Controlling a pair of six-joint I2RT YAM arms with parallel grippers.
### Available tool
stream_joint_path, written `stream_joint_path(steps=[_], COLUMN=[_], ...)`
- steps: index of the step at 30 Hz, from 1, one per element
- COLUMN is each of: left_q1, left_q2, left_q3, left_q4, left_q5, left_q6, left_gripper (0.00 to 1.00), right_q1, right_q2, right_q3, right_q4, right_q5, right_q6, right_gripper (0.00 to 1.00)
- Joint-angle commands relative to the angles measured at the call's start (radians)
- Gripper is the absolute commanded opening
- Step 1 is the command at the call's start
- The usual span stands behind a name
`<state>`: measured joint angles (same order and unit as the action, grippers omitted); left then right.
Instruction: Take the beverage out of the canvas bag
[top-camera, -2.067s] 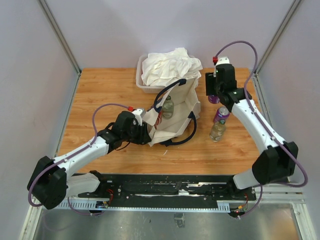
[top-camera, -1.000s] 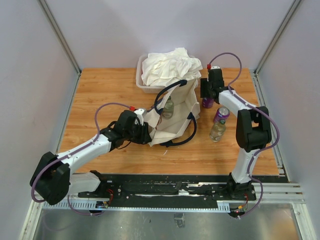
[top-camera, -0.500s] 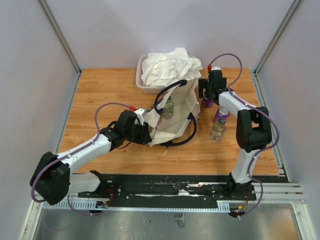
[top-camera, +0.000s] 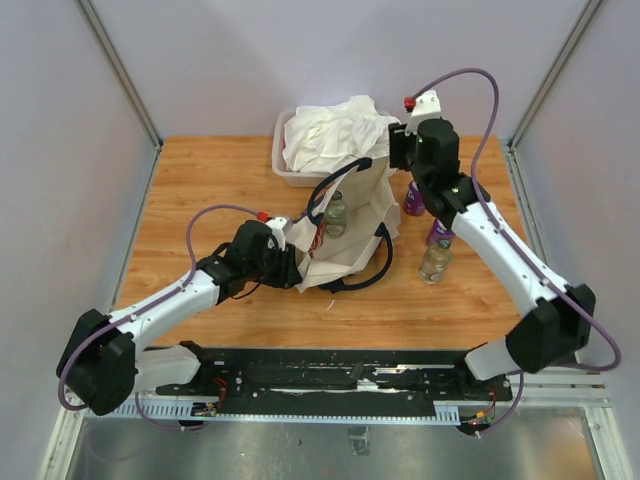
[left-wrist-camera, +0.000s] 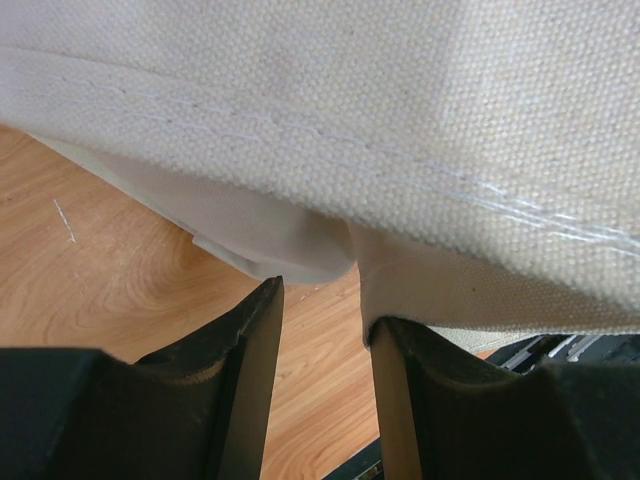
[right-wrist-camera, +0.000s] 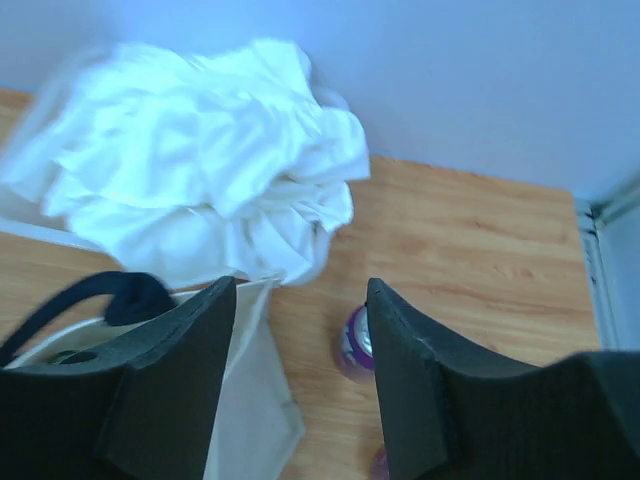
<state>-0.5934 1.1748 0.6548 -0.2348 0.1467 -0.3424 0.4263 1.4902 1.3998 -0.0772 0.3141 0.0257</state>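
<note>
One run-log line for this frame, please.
left gripper: at canvas bag edge, grip unclear | right gripper: open, empty, near bag's far rim | bottle: inside bag, untouched

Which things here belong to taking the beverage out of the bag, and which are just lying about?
For the job: cream canvas bag with navy handles; clear bottle inside it; left gripper at its edge; right gripper, open.
Just lying about: white cloth heap; clear plastic tub; purple can; second purple can; clear bottle beside the bag.
</note>
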Motion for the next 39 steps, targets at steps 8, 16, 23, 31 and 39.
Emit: stream_joint_path(steps=[8, 16, 23, 31, 39], left_q1=[-0.003, -0.003, -0.003, -0.003, -0.003], left_q2=[-0.020, -0.027, -0.037, -0.050, -0.052], left_q3=[-0.001, 0.007, -0.004, -0.010, -0.015], left_q4=[-0.029, -0.022, -0.008, -0.019, -0.018], left_q5=[-0.053, -0.058, -0.067, -0.083, -0.087], left_q6=[0.011, 0.001, -0.017, -0.025, -0.034], left_gripper=[0.44, 0.44, 0.44, 0.44, 0.44], right_q1=[0.174, 0.196, 0.196, 0.196, 0.196], right_q2=[-0.200, -0.113, 0.023, 0.140, 0.196], right_q3=[-0.148, -0.208, -0.200, -0.178, -0.177], right_q4=[0.020, 0.051, 0.086, 0.162, 0.252], right_q5=[-0.189, -0.232, -0.291, -0.329, -0.310], right_q6=[-0.008, 0.060, 0.093, 0.125, 0.125], right_gripper=[0.44, 0.51, 0.70, 0.78, 0.75])
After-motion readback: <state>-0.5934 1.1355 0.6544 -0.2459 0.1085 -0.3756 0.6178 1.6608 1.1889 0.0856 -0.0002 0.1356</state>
